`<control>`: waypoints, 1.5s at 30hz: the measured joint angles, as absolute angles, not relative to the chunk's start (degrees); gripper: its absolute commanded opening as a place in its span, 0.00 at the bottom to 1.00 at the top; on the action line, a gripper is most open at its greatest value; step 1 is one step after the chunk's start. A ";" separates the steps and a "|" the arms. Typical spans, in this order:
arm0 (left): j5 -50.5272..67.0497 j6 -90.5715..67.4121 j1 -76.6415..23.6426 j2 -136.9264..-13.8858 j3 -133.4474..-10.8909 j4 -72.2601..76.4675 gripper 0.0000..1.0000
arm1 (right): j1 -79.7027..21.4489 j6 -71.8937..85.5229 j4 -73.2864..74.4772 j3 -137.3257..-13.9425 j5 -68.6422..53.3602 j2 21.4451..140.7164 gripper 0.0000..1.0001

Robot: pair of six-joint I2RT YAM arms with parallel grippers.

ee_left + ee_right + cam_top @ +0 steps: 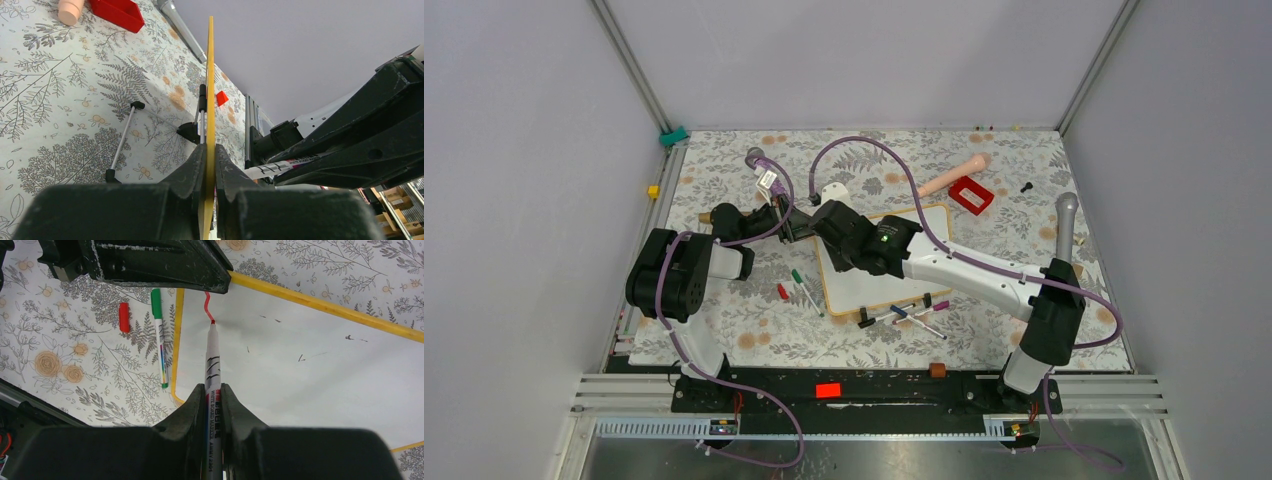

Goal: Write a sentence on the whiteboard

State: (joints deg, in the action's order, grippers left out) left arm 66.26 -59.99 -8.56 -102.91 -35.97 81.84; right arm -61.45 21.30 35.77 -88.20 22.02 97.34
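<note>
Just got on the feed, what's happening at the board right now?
The left gripper is shut on the edge of the whiteboard, steadying it. The right gripper holds a red marker with its tip on the board near one corner. Only a short red stroke is down, so the writing is barely begun. A green marker and a red cap lie on the table beside the board.

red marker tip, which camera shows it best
The right wrist view: the tip of the red marker rests in plain sight on the whiteboard, at the end of a red stroke. The top view hides it under the right gripper; the left wrist view shows only part of its barrel beyond the board's edge.
</note>
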 measured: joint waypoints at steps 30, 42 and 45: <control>66.30 -60.01 -8.56 -102.91 -35.97 81.89 0.01 | -61.49 18.87 36.49 -91.13 26.11 98.08 0.00; 66.30 -60.01 -8.56 -102.91 -35.97 81.91 0.01 | -61.45 18.85 36.93 -91.61 26.41 98.21 0.00; 66.30 -60.01 -8.54 -102.91 -35.97 81.91 0.01 | -61.45 18.87 36.99 -91.61 26.33 98.26 0.00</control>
